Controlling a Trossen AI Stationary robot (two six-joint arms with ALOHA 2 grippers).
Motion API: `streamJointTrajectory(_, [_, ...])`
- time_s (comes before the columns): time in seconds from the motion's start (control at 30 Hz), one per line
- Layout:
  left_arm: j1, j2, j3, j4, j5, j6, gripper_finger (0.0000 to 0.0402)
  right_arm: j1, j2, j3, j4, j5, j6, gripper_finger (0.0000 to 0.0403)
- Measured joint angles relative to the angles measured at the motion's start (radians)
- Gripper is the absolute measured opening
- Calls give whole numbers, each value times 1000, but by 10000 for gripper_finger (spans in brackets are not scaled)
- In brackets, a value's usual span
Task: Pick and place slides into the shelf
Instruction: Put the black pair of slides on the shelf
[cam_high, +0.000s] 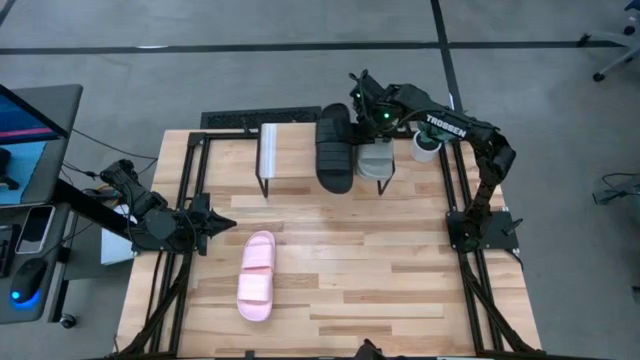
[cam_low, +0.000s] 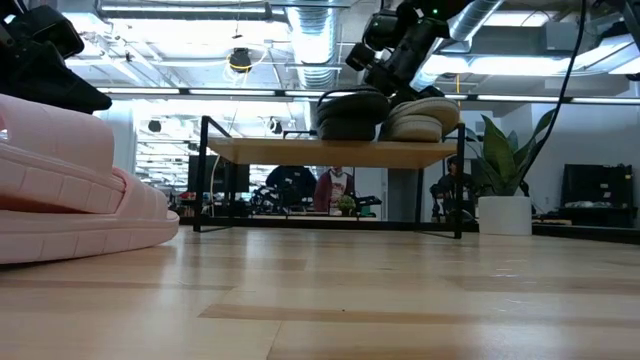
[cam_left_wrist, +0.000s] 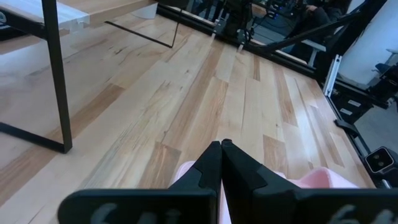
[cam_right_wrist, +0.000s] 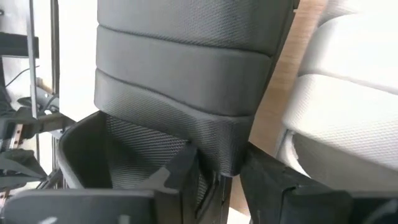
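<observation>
The shelf (cam_high: 270, 150) stands at the table's far middle. On its plank lie a black slide (cam_high: 335, 150) and, to its right, a light grey slide (cam_high: 377, 160), both sole down. My right gripper (cam_right_wrist: 221, 168) is over the black slide's far end, slanting down. It is open, with its fingers on either side of the strap's side wall. A pale pink slide (cam_high: 257, 277) lies sole down on the table's near left. My left gripper (cam_high: 228, 223) waits shut at the left edge, in the air beside the pink slide (cam_left_wrist: 323, 177). My right gripper has one finger (cam_right_wrist: 180, 177) inside the black slide under the strap and the other (cam_right_wrist: 267, 177) outside it. Between them is the strap's side edge (cam_right_wrist: 224, 149). I cannot tell whether either finger touches it. The slide lies on the shelf plank (cam_low: 300, 150).
A white plant pot (cam_high: 427, 145) stands just right of the shelf, close to my right arm. The shelf's left third shows bare plank. Black frame rails (cam_high: 190, 200) run along the table's left and right edges. Open tabletop lies between the shelf and the pink slide.
</observation>
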Motion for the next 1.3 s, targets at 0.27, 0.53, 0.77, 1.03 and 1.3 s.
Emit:
streamJointTrajectory(0.27, [0,0,0,-24,0,-2,0,-3,6,69,-2,-10,-7,100])
streamJointTrajectory(0.53, [0,0,0,-31,-1,-7,0,-17,6,110,-80,-17,-12,98])
streamJointTrajectory(0.77, [0,0,0,-30,-1,-7,0,-15,5,112,-109,-37,-62,102])
streamJointTrajectory(1.03, [0,0,0,-24,-1,-7,0,-20,5,112,-112,-58,-169,102])
streamJointTrajectory(1.3, [0,0,0,-16,-2,-26,0,-57,4,112,-119,-93,-271,102])
